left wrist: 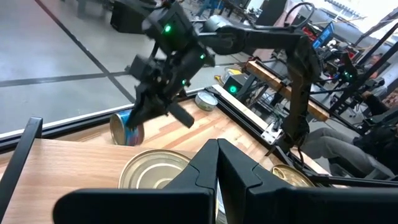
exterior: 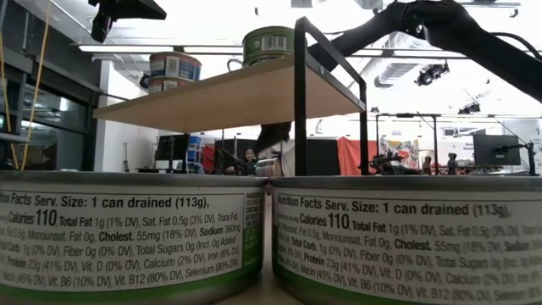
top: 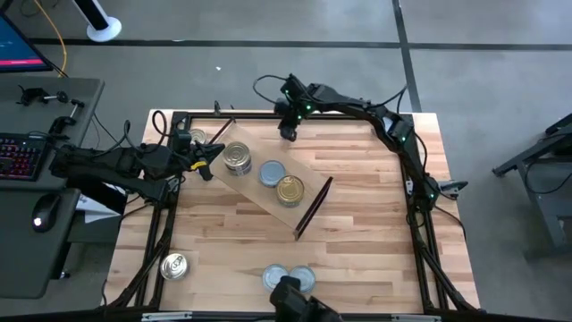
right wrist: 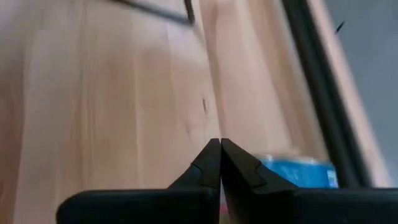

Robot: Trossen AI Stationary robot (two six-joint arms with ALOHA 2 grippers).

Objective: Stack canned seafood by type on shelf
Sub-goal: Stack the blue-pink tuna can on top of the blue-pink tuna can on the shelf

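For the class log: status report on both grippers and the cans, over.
Left gripper shut, empty, at the shelf's end. Right gripper shut on a blue can, above the table's far edge. Three types on shelf; loose cans on the table. Nothing blocking.

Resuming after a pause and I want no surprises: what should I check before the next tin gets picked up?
1. Left claw free: ok, shut on nothing, beside the silver stack.
2. Right claw free: not ok, shut on a blue tin, near the table's far edge.
3. Types apart on the shelf: ok, silver stack, pale blue tin, gold tin.
4. All tins shelved: not ok, a lone tin and a pair sit on the table.
5. Blue tin in right claw upright: cannot tell.
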